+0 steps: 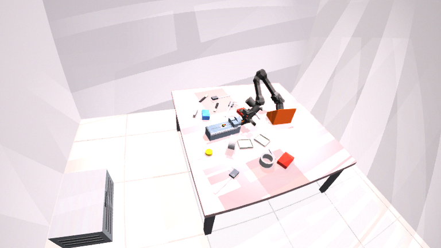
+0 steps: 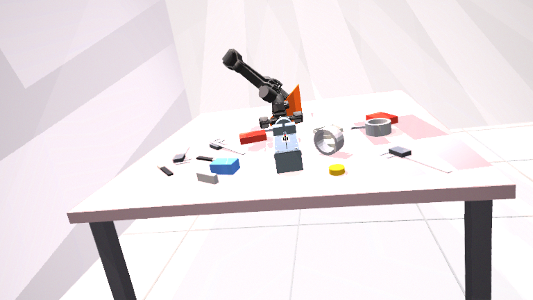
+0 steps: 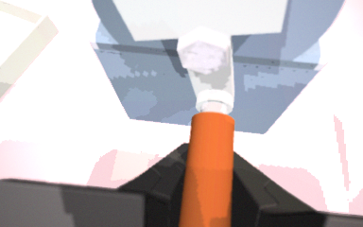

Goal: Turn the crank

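The grey-blue machine stands on the table. Its slide's small red pointer shows on top near the middle of the rail; the brass marks are too small to tell whether it is level with them. The crank's pale arm leads down to the orange handle in the wrist view. My gripper is shut on this handle, with a dark finger on either side. In the exterior view the handle is mostly hidden behind the machine's head.
An orange panel stands by the arm's base. A red block lies beside the machine's crank end, a blue block farther along. A grey ring, a yellow disc and pale trays are on its other side.
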`<state>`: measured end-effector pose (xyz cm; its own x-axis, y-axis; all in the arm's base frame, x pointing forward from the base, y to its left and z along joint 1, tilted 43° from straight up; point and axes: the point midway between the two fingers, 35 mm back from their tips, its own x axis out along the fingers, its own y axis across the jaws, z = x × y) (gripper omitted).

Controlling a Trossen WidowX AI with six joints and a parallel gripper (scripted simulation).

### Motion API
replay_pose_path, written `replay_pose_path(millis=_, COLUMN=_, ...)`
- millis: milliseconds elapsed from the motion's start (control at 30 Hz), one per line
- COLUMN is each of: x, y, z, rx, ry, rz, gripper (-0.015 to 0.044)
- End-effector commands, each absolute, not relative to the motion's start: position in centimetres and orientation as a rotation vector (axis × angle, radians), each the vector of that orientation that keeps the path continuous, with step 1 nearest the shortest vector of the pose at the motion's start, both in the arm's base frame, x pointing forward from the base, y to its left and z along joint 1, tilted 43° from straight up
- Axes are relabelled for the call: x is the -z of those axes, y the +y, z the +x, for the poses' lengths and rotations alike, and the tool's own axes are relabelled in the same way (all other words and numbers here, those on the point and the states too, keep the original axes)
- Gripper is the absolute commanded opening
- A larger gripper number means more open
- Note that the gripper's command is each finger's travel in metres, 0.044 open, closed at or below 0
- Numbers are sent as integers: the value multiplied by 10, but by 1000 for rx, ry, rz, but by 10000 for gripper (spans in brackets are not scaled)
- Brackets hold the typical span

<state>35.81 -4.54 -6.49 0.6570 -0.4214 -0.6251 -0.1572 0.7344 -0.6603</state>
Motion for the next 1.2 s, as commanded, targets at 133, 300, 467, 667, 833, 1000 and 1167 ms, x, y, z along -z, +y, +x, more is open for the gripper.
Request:
replay_pose_path(millis=133, x=56, y=-51, z=360, rx=192, ry=851, rz=-752, gripper=0)
replay_pose_path(millis=300, x=54, y=-51, z=360, rx=192, ry=851, rz=-752, gripper=0)
replay_pose_path(millis=467, x=51, y=-52, z=360, rx=192, ry=850, rz=-752, gripper=0)
replay_pose_path(millis=667, x=47, y=-52, z=360, rx=192, ry=850, rz=-752, gripper=0)
replay_pose_path(millis=833, x=42, y=-51, z=361, rx=192, ry=850, rz=-752, gripper=0)
replay_pose_path(millis=1000, x=36, y=-49, z=361, rx=192, ry=850, rz=-752, gripper=0)
replay_pose_path(millis=1167, x=29, y=-46, z=362, rx=192, ry=850, rz=-752, gripper=0)
